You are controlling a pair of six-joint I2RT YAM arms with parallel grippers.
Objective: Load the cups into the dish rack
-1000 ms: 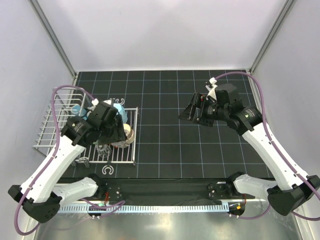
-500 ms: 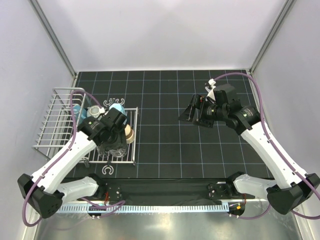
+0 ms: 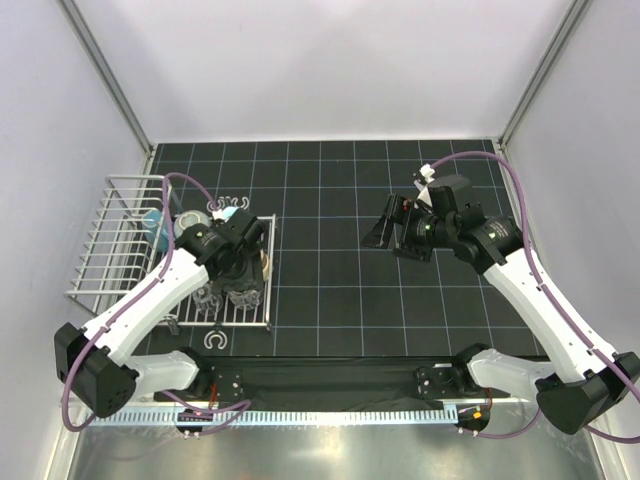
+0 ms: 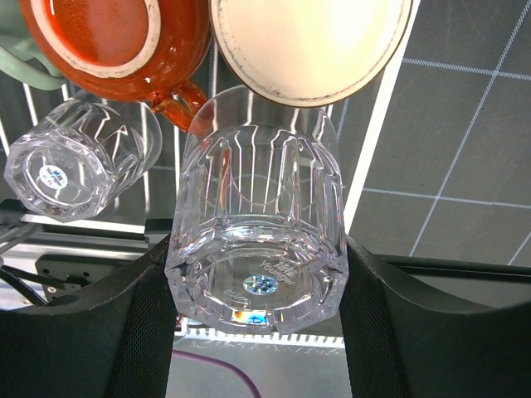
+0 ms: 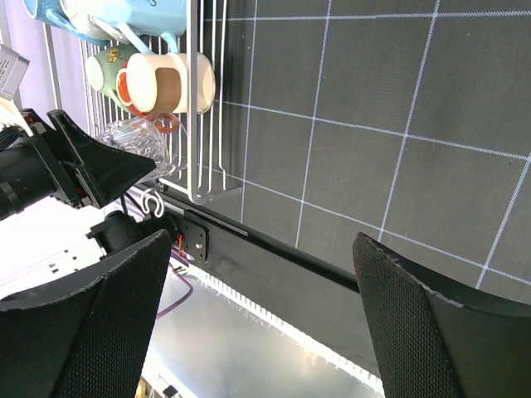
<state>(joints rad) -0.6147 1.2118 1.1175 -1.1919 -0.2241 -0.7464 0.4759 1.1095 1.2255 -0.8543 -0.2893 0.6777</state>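
Left gripper [image 4: 257,249] is clamped on a clear glass [image 4: 257,199], one finger [image 4: 141,332] pressed on each side of its wall. The glass base faces the wrist camera and the mouth points away, toward the slats. The gripper sits over the flat slatted part of the dish rack [image 3: 95,250], near that part's right edge. Can't tell if the glass mouth touches the slats.

Just past the glass mouth is a cream-lined cup [image 4: 311,41]. Left of it is an orange mug [image 4: 116,41], with its handle right at the glass rim. Left of the gripper, a second glass [image 4: 70,157] is on the slats, base toward the camera, apart from the held one. From the right wrist view, a mint green cup [image 5: 98,70] sits just behind the orange mug and a blue mug [image 5: 124,12] is farther back in the rack.

Right gripper [image 5: 261,240]: jaws spread wide, nothing between them. It hangs over the black grid mat [image 3: 330,290], well apart from the rack and pointing toward it.
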